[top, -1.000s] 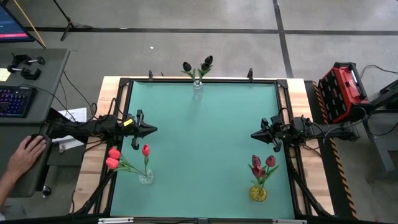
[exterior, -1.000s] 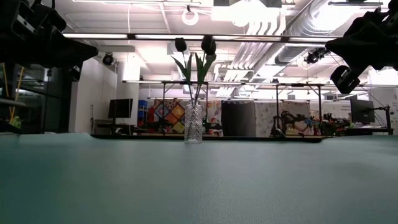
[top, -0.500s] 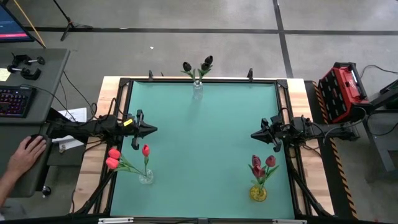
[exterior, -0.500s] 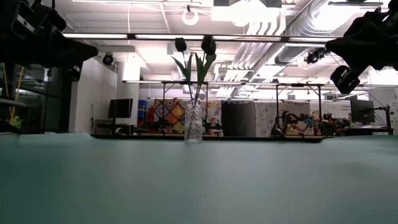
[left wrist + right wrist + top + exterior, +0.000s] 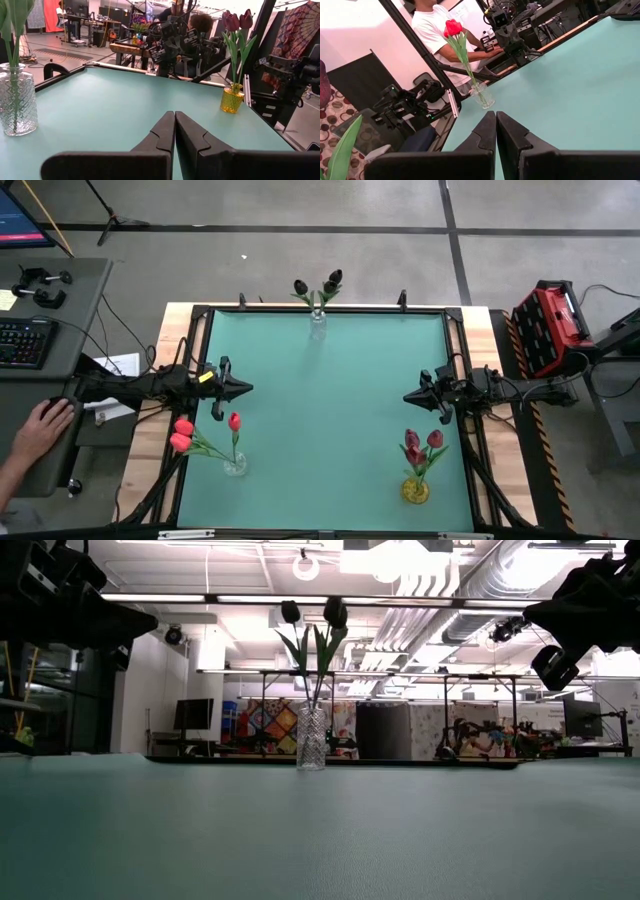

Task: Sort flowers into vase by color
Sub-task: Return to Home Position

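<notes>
Three bunches, each in its own vase, all well apart on the table (image 5: 330, 370).
- Red tulips (image 5: 183, 434): in the clear vase (image 5: 235, 466) at the near-left corner. From above, two stems slanted out toward the left edge, and the third ran toward the far side.
- Maroon tulips (image 5: 422, 442): in the yellow vase (image 5: 415, 490) at the near-right corner. Long axis was close to vertical in the left wrist view, heads up.
- Black tulips (image 5: 335, 612): in the cut-glass vase (image 5: 312, 738) at the middle of the far edge. Stems were upright in the low view, heads up.

Left gripper (image 5: 247, 389) hung over the left edge of the table, pointing inward. Its fingers (image 5: 164, 132) were pressed together, holding nothing and touching nothing.
Right gripper (image 5: 408, 396) mirrored it at the right edge. Its fingers (image 5: 487, 131) were also fully closed and empty, clear of the surface.

A person's hand (image 5: 45, 425) rested on the side desk left of the table.
</notes>
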